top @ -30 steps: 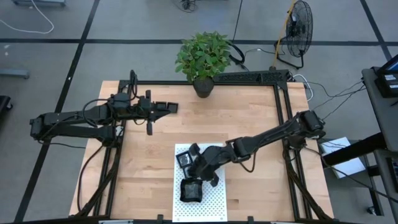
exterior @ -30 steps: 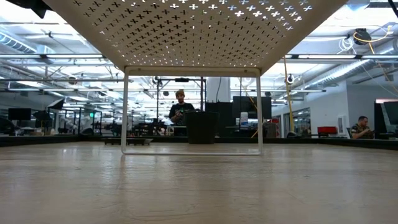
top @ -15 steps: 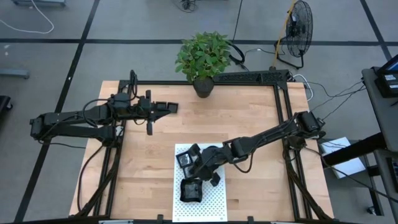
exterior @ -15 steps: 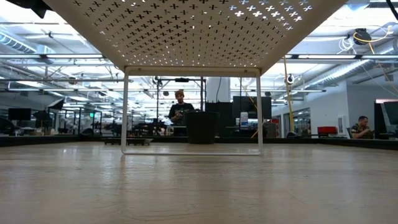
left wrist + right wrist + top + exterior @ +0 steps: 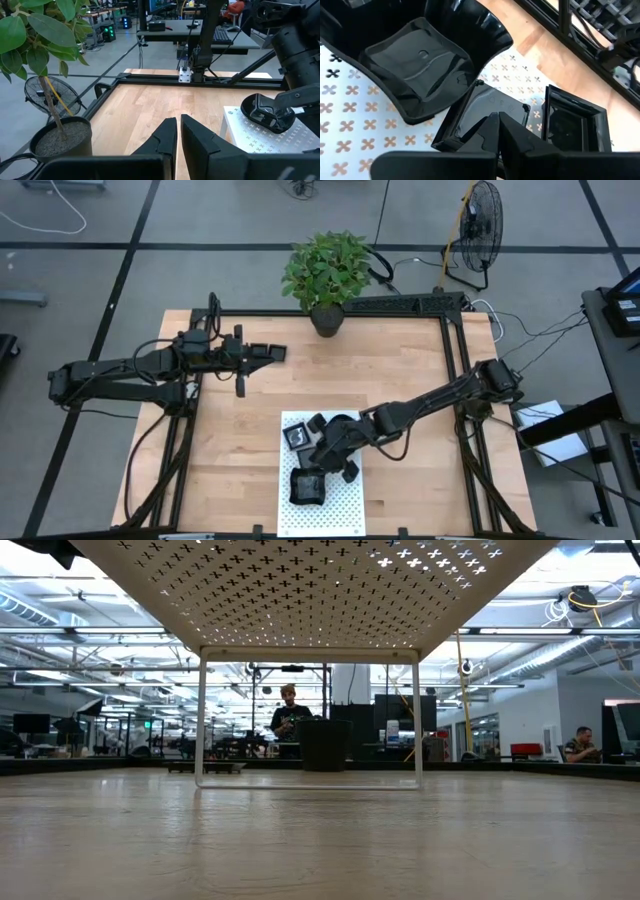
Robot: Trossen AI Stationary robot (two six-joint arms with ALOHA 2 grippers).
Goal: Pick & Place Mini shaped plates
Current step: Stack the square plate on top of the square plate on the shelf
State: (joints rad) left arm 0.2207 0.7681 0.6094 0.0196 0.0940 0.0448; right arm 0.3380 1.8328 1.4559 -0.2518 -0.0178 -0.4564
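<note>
Several glossy black mini shaped plates lie on the white dotted mat [image 5: 345, 505] near the table's front edge. Among them are a square plate [image 5: 297, 438], a pile [image 5: 307, 486], a rounded dish [image 5: 420, 65] and a square one [image 5: 575, 125]. My right gripper [image 5: 318, 452] [image 5: 496, 120] reaches over the mat, pointing down at a slant, and is shut on a square plate [image 5: 485, 100]. My left gripper [image 5: 280, 352] [image 5: 178, 131] hovers shut and empty over the table's far left. The low view shows neither gripper. My right gripper has its two fingers together on the near rim [image 5: 481, 125] of the square plate, coming at it slanting down from the table's right. The plate sits tilted, its near side against the rounded dish. The fingers hide the exact spot of contact.
A potted plant [image 5: 325, 275] stands at the table's far edge, and a black frame rail [image 5: 455, 370] runs along the right side. Bare wood lies between the two arms [image 5: 330, 375]. A fan [image 5: 480, 225] stands on the floor beyond. People [image 5: 289, 720] show far behind the table.
My right gripper has tipped further down over the plates on the mat and edged slightly toward the near edge. My left arm has kept still.
</note>
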